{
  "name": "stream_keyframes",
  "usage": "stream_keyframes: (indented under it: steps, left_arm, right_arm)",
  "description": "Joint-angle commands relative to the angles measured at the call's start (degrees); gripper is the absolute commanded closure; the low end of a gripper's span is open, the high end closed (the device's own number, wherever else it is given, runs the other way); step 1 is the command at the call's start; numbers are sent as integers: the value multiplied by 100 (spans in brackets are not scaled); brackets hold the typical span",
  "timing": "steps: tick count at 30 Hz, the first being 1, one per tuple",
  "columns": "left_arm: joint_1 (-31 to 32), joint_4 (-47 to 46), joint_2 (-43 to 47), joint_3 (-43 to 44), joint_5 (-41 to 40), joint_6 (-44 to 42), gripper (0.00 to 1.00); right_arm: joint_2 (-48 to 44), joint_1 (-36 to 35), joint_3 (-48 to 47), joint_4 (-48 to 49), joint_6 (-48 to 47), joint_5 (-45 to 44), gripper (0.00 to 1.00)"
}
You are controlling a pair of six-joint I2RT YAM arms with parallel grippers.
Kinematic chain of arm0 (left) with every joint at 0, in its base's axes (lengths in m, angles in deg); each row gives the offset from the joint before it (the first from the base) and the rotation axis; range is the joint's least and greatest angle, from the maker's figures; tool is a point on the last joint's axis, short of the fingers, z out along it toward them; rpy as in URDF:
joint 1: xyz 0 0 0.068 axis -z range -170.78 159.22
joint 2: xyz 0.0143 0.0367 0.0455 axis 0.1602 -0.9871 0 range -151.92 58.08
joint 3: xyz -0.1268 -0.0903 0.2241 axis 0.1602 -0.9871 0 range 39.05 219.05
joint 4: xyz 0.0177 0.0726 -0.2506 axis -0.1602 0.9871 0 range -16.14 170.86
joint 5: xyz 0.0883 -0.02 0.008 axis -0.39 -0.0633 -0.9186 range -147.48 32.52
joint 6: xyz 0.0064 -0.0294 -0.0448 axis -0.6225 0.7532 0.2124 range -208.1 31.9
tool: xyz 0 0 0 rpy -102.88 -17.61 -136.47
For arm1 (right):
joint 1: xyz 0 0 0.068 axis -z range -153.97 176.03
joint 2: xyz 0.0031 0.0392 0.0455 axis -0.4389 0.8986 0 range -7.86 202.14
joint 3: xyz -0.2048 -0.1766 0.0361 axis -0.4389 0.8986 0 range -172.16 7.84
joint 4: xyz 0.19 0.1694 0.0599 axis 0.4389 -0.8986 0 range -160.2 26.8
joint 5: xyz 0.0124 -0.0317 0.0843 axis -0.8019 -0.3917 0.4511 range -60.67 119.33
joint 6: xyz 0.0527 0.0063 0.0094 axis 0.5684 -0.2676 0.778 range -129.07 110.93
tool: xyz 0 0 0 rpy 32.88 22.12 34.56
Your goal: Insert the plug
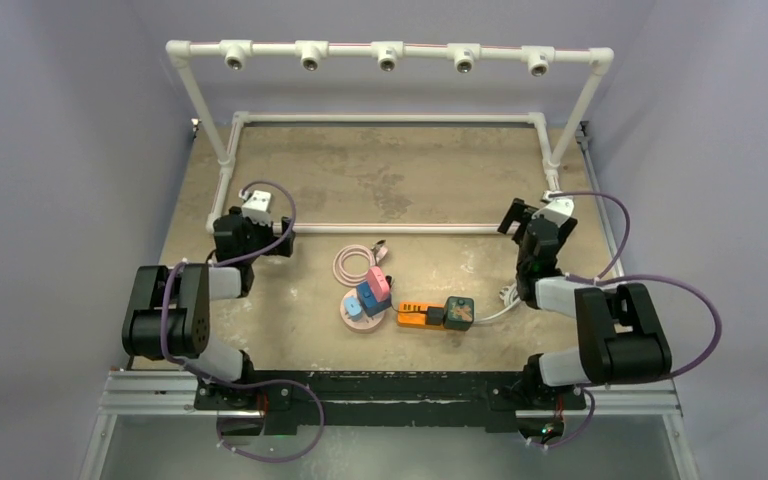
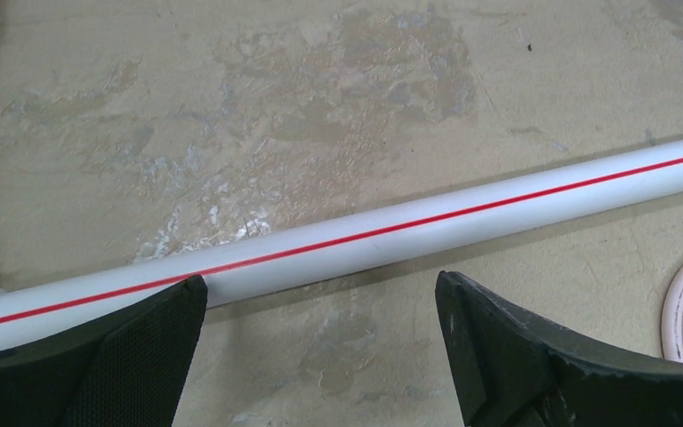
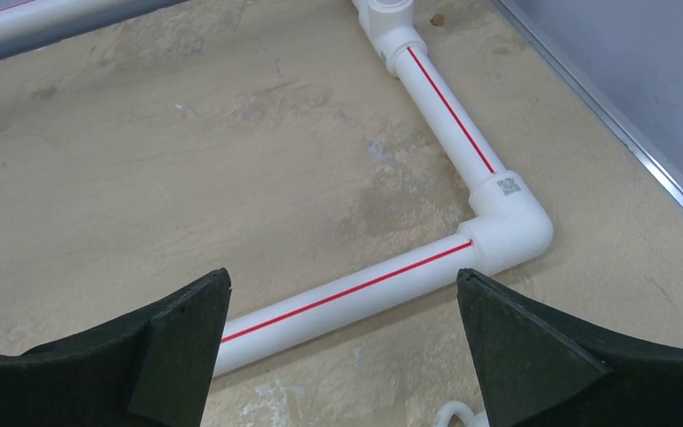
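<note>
**Overhead and wrist views, insertion not yet begun.** The left gripper and right gripper hovered with their jaws spread wide and nothing between them. They stood at about 10 and 2 o'clock of the central cluster and well apart from it, a stance that apparently left both approaches to the work free. Each wrist view showed mostly bare table and the white pipe frame, with a bit of cable at the edge, beyond the fingertips, the right one facing a corner elbow. The plug, judged to be the small free end of the coiled pink cable though too small to confirm, lay loose on the table at 12 o'clock of the cluster, uninserted. The likely receptacle, the orange power strip, lay flat at 4 o'clock of the coil. A teal block occupied its right end, and from there a white lead ran toward the right arm. A round pink base carried a blue block and a pink block. No bin or tray was present, and the five fittings on the frame's top bar appeared unfilled.
</note>
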Motion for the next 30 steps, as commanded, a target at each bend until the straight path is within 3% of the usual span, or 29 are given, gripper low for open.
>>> stream_keyframes:
  steps: [1, 6, 8, 11, 13, 15, 17, 19, 21, 23, 30]
  left_arm:
    - [-11, -1865, -212, -297, 208, 230, 1]
    - [-11, -2959, -605, -605, 128, 229, 1]
    - [-4, -2771, -541, -617, 129, 132, 1]
    - [-3, -3424, -563, -973, 1, 191, 1]
    - [-3, -4991, -1008, -1448, 1, 399, 1]
    - [54, -3919, -664, -1230, -222, 152, 1]
    - [77, -4090, -894, -1103, -244, 283, 1]
    - [85, -3665, -719, -1061, -273, 195, 1]
    - [85, -4103, -866, -1132, -239, 285, 1]
    - [85, -3735, -739, -1079, -267, 231, 1]
    - [85, -3901, -828, -1080, -240, 250, 1]
  right_arm:
    - [223, 191, -9, 1088, -116, 228, 1]
    - [563, 259, 90, 1861, -503, 680, 1]
    - [731, 262, 196, 2240, -625, 797, 1]
    - [915, 262, 433, 2819, -774, 1160, 1]
    - [1108, 254, 535, 3265, -883, 1191, 1]
    - [1136, 266, 472, 3122, -777, 1238, 1]
    - [1075, 399, 390, 2834, -668, 1428, 1]
    - [972, 487, 362, 2604, -622, 1613, 1]
    - [949, 498, 424, 2710, -670, 1619, 1]
    - [1002, 491, 503, 2967, -626, 1608, 1]
    - [1057, 491, 530, 3151, -681, 1607, 1]
